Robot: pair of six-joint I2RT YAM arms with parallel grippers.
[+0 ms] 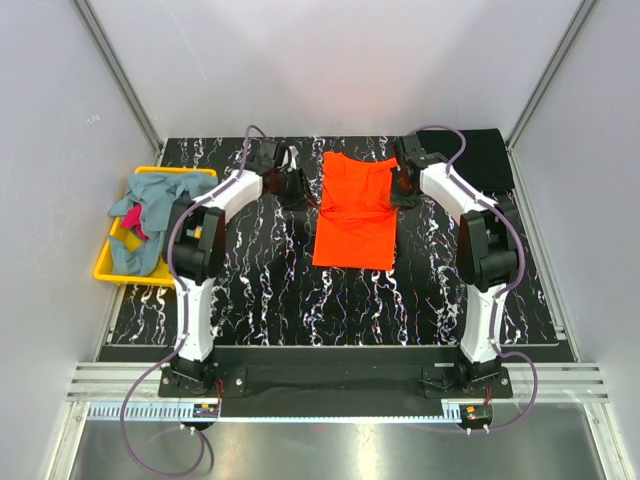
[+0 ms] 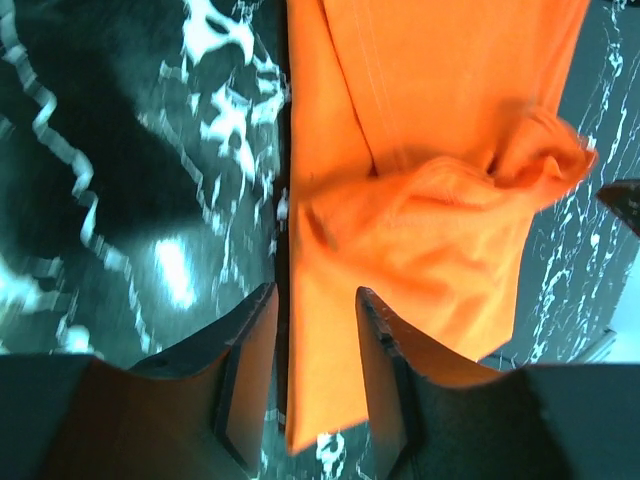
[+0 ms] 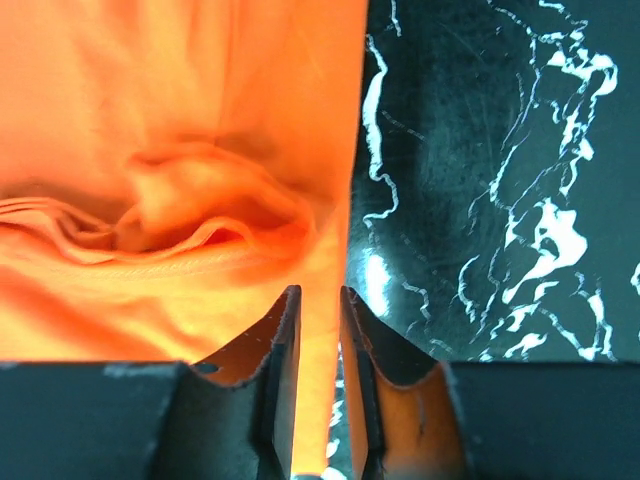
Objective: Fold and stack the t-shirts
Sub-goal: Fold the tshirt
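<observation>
Left claw point(image 2: 315, 295) ajar astride orange t-shirt's point(image 1: 355, 215) edge; right claw point(image 3: 319, 292) likewise

Bright, even light; glare on tabletop point(image 2: 172, 268); wrist views soft.

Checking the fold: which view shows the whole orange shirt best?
The top view: the orange shirt shows whole, flat on the table. Each wrist view shows only part of the shirt and some bunched cloth, close up.
</observation>
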